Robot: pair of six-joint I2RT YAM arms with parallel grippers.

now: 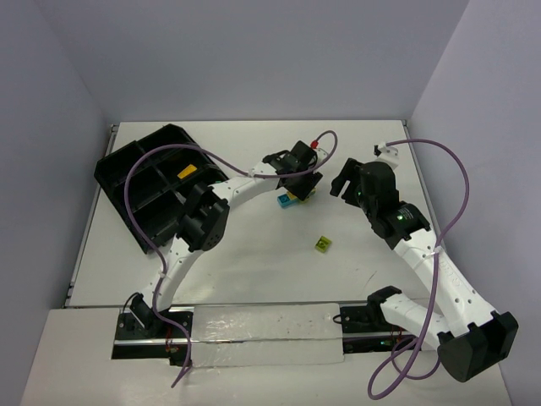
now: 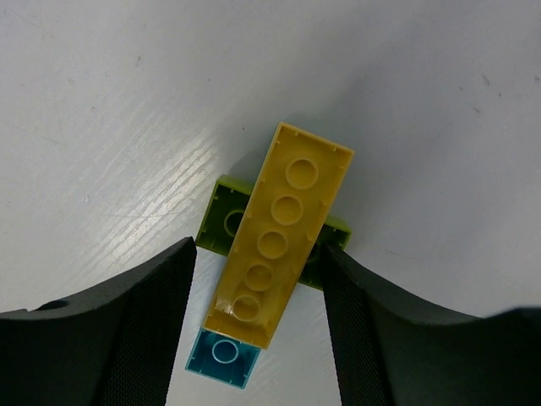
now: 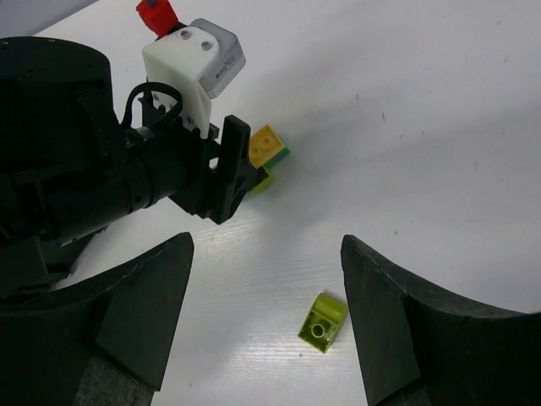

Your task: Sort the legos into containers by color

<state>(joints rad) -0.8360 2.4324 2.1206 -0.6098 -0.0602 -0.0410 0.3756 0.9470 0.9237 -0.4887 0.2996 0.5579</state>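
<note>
A long yellow brick (image 2: 279, 233) lies across a lime green brick (image 2: 221, 216), with a small cyan brick (image 2: 222, 357) just beside its near end. This cluster (image 1: 289, 200) sits mid-table. My left gripper (image 2: 258, 326) is open and low over it, one finger on each side of the yellow brick. A lone lime brick (image 1: 323, 244) lies upside down, also in the right wrist view (image 3: 322, 321). My right gripper (image 3: 266, 313) is open and empty above it. The black divided tray (image 1: 139, 165) stands at the far left with a yellow brick (image 1: 187, 172) in one compartment.
The left gripper's body (image 3: 169, 169) fills the upper left of the right wrist view, close to my right gripper (image 1: 342, 184). Purple cables loop over both arms. White walls border the table on three sides.
</note>
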